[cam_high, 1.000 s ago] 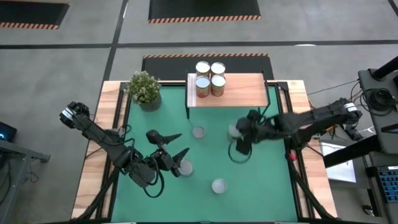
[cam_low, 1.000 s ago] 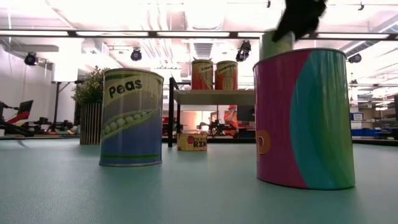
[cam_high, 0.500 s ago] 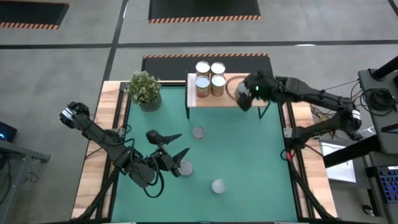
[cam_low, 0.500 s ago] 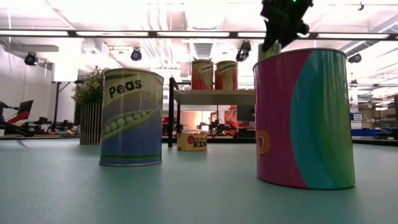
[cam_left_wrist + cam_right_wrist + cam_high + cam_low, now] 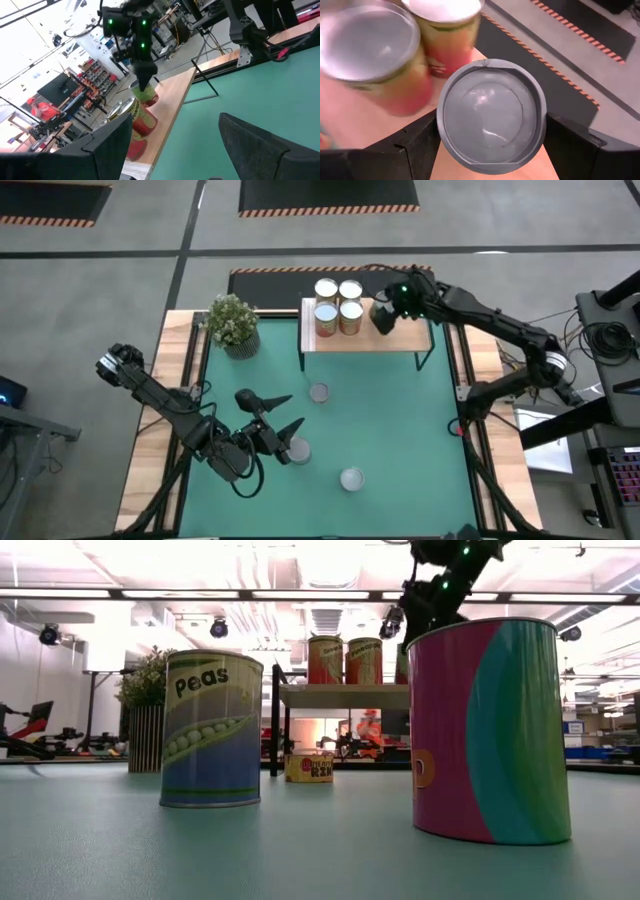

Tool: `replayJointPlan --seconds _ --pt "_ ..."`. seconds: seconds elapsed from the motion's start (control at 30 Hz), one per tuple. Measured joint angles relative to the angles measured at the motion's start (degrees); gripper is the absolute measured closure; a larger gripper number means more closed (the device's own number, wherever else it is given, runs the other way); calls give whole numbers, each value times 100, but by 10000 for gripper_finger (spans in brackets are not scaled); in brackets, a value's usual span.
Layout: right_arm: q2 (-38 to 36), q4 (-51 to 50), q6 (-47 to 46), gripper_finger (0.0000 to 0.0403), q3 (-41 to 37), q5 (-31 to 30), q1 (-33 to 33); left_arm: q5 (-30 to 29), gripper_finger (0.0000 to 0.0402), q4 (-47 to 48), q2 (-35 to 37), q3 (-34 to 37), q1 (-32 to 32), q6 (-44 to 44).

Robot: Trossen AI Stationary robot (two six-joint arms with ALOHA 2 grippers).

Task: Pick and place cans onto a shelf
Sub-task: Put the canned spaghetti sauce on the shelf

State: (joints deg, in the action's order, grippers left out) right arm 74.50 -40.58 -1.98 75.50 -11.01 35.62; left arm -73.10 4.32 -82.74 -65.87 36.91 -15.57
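Our right tool (image 5: 384,313) pinches a can (image 5: 490,116) over the shelf (image 5: 400,330); crowding the standing cans (image 5: 338,305) risks toppling them.

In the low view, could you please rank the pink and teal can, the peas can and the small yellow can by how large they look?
1. The pink and teal can looks largest, though it seems nearest the camera.
2. The peas can.
3. The small yellow can, lying farther back near the shelf, so its true size is unsure.

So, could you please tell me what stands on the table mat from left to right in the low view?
Potted plant → peas can → small flat tin → big pink and teal can.
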Motion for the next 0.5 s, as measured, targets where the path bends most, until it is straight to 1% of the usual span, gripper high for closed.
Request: replayJointPlan --seconds 0.2,0.33,0.5 --pt "331 92 180 108 141 -10 227 0 122 2 0 0 -2 -2" --pt "488 343 210 108 252 -11 236 0 122 1 0 0 -2 -25" --pt "727 315 227 108 370 -58 232 0 122 2 0 0 -2 -28"
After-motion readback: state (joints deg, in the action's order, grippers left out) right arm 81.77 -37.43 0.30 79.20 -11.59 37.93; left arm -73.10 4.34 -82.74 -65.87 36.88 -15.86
